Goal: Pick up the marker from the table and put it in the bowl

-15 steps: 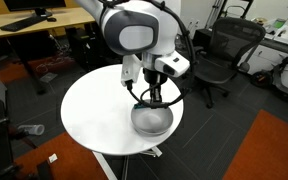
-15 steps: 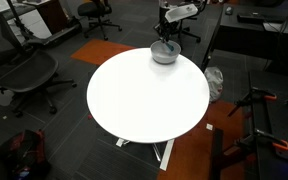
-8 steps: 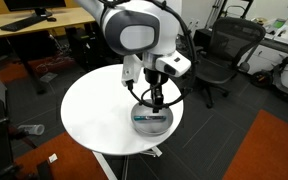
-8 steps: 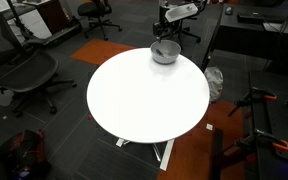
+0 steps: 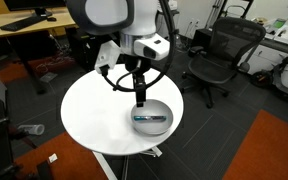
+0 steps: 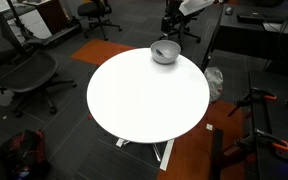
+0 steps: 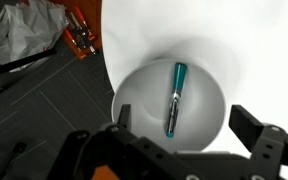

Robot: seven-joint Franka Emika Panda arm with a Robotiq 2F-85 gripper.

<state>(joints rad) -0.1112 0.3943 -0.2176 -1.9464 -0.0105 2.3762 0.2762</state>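
Note:
The marker (image 7: 175,97), dark with a teal end, lies loose inside the white-grey bowl (image 7: 134,95). The bowl stands near the edge of the round white table (image 7: 234,40). In the wrist view my gripper (image 7: 181,128) hangs above the bowl, open, with nothing between its fingers (image 7: 252,125). An exterior view shows the gripper (image 5: 141,97) lifted just above the bowl (image 5: 162,126), the marker (image 5: 149,118) lying across the inside. In an exterior view from the opposite side, the bowl (image 6: 165,56) sits at the far edge of the table (image 6: 144,100), the gripper (image 6: 174,24) above it.
Office chairs (image 5: 220,50) (image 6: 26,70) stand around the table. A light-wood desk (image 5: 24,25) is at the back. On the dark floor beside the table lie a plastic bag (image 7: 24,30) and an orange object (image 7: 80,35). Orange carpet (image 5: 274,150) lies nearby.
The gripper opened and let the marker drop into the bowl. It then rose out of the bowl, and the arm swung upward.

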